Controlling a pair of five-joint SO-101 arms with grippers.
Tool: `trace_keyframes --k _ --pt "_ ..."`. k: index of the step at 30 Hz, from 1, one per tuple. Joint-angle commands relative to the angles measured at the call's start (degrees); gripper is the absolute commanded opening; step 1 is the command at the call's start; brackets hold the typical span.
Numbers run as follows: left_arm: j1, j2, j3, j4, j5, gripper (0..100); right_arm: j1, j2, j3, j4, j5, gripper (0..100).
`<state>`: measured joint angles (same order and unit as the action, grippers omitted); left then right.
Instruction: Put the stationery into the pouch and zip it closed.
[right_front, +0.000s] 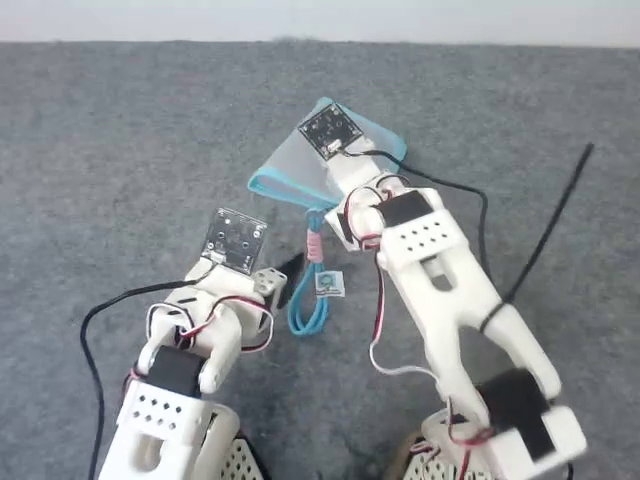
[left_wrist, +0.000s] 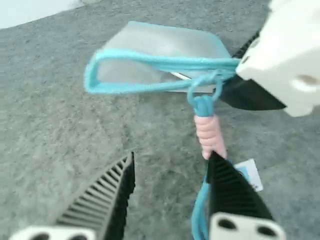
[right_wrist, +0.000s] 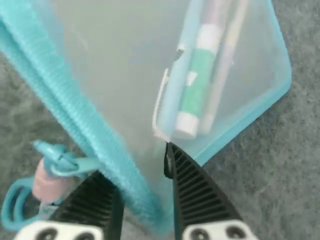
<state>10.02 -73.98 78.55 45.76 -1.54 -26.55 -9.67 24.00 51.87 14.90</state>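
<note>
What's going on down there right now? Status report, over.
Left gripper: jaws open beside pink zip pull. Right gripper: jaws shut on pouch edge. Pens inside, zip not yet closed. Blue cord trails below pull.

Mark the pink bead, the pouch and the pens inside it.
pink bead (left_wrist: 210, 136), left wrist view, its middle.
pouch (right_wrist: 110, 75), right wrist view, clear side wall.
pens (right_wrist: 197, 90), right wrist view, green-and-white barrel.
</note>
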Motion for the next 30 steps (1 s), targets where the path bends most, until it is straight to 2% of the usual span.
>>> trace_keyframes --k 1,7,12,14,16,19,24,30 --pt "1.3 0.7 -0.8 -0.2 -0.6 26 -2.9 -10.2 3.3 3.5 -1.6 0.6" --pt "1.5 0.7 1.8 -4.4 -0.6 26 -8.8 -21.2 12.2 3.6 -1.4 0.6" --pt "1.5 0.7 3.9 -7.0 -0.5 26 -10.0 -24.0 14.5 3.6 -1.1 0.6" --pt "1.4 0.4 3.9 -7.0 -0.5 23 -9.7 -23.9 14.9 3.6 -1.1 0.6" --pt "1.1 0.3 3.8 -7.1 -0.6 16 -9.5 -23.8 15.6 3.6 -0.4 0.6" --pt "0.8 0.3 4.0 -9.4 -0.9 1 -8.0 -23.8 17.2 3.1 1.7 0.6" --pt "-4.4 0.3 3.3 -9.5 -1.0 1 -2.5 -23.8 19.1 3.0 1.9 0.6" --pt "-11.9 0.4 2.2 -9.6 -1.0 1 3.0 -23.8 21.8 3.0 5.8 0.6"
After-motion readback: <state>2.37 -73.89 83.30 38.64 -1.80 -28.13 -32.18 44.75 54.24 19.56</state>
